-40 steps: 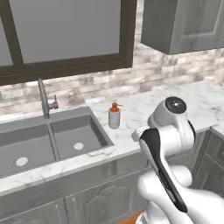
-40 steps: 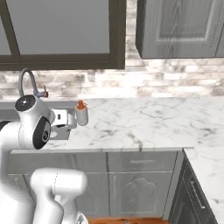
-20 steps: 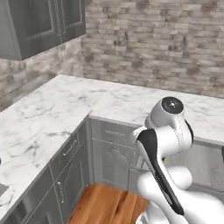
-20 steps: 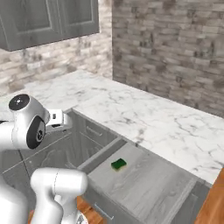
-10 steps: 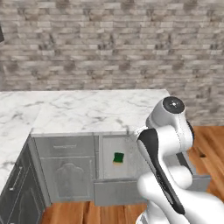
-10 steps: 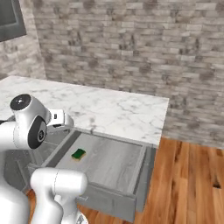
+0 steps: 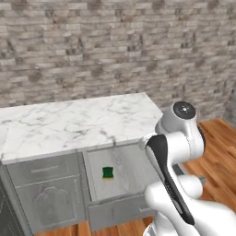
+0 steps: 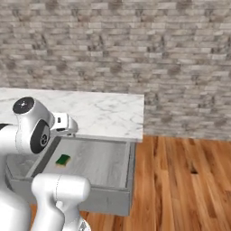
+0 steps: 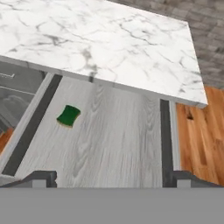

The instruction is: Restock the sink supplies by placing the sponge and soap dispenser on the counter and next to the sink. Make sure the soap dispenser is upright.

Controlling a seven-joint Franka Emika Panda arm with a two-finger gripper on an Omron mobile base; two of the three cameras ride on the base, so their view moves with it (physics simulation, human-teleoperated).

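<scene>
You've got the sponge (image 9: 68, 116) lying flat in the open drawer (image 9: 122, 144), green side up w/ a thin yellow edge showing, toward the drawer's left side in the hand view and touching nothing but the pale wood-grain bottom. In the left base view the sponge (image 7: 108, 173) sits near the drawer's left wall, just under the counter (image 7: 69, 122) edge; in the right base view it (image 8: 63, 159) lies near the arm's side of the drawer (image 8: 103, 164), partly beside the white arm. The drawer's pulled well out from under the marble counter (image 9: 100, 39), which runs back to a grey brick wall (image 8: 135, 54). Your gripper (image 9: 109, 177) hangs above the drawer's front part, tips spread wide apart, nothing between them, well apart from the sponge. Fingertips (image 9: 41, 177) show as two small dark stubs at the bottom of the hand view. Wood floor (image 8: 189, 180) lies right of the cabinet. A closed cabinet door (image 7: 46, 203) sits left of the drawer in the left base view.
</scene>
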